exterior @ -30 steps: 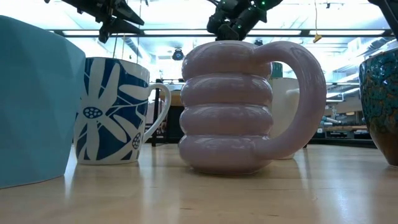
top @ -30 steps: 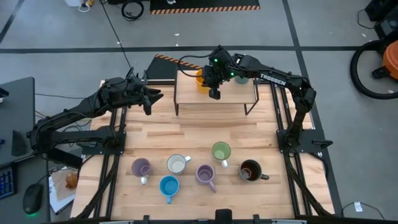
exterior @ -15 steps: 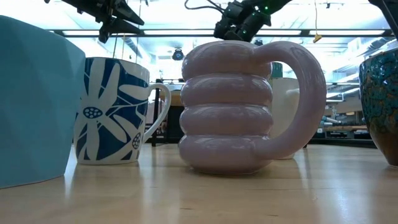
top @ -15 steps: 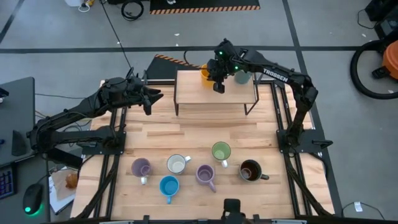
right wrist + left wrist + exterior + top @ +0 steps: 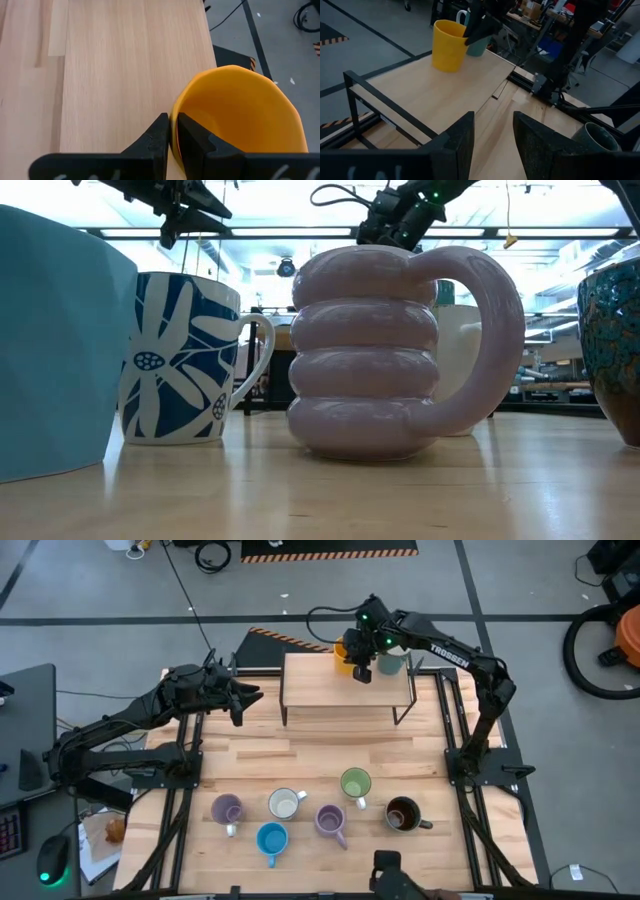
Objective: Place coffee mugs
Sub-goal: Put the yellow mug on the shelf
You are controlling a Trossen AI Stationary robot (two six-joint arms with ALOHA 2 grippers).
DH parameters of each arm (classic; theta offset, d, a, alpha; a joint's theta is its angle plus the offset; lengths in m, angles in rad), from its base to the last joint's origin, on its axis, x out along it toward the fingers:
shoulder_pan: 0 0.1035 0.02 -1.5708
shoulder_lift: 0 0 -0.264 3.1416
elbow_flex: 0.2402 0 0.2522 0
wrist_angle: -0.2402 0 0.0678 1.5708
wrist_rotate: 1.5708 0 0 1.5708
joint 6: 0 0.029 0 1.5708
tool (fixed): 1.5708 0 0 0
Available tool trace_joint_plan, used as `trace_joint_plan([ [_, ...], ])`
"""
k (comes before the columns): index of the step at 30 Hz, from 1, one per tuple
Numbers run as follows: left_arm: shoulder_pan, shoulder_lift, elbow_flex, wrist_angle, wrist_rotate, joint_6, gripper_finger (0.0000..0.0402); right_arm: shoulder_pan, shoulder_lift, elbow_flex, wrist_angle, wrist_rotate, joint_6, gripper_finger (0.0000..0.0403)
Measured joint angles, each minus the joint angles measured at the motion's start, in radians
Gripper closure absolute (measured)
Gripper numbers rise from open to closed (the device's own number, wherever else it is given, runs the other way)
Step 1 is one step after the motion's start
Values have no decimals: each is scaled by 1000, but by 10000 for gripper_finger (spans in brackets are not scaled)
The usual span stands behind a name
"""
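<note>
An orange mug (image 5: 345, 658) is on the raised wooden shelf (image 5: 320, 690) at the table's far side, beside a pale teal mug (image 5: 391, 663). My right gripper (image 5: 362, 670) is shut on the orange mug (image 5: 240, 110). My left gripper (image 5: 240, 700) hovers open over the table's left side, left of the shelf; its fingers (image 5: 460, 135) touch nothing. Six mugs stand on their bases near the near edge: purple (image 5: 227, 808), white (image 5: 285, 803), blue (image 5: 271, 837), purple (image 5: 330, 820), green (image 5: 355, 783), dark brown (image 5: 403, 813). My right gripper pinches the orange mug's wall at the rim (image 5: 173, 131), one finger (image 5: 192, 140) inside the cup and the other (image 5: 156, 137) outside. The fingers come from above, pointing down. The mug is upright, and in the left wrist view its base (image 5: 445, 67) seems to rest on the shelf top.
The shelf stands on thin black metal legs (image 5: 404, 705) with open room beneath. Bare wood lies between the shelf and the mug row. In the low view the ringed purple mug (image 5: 390, 350) and a blue-flowered mug (image 5: 185, 360) fill the foreground.
My right gripper has moved along the shelf toward the table's right and far edge, taking the orange mug with it, still upright, closer to the teal mug. It stayed shut on the mug.
</note>
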Motion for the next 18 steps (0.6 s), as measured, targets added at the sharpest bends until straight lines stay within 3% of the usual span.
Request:
trace_joint_plan([
  [18,0,0,0,0,0,2,261,-38,-21,-2,-51,28,-52,358],
])
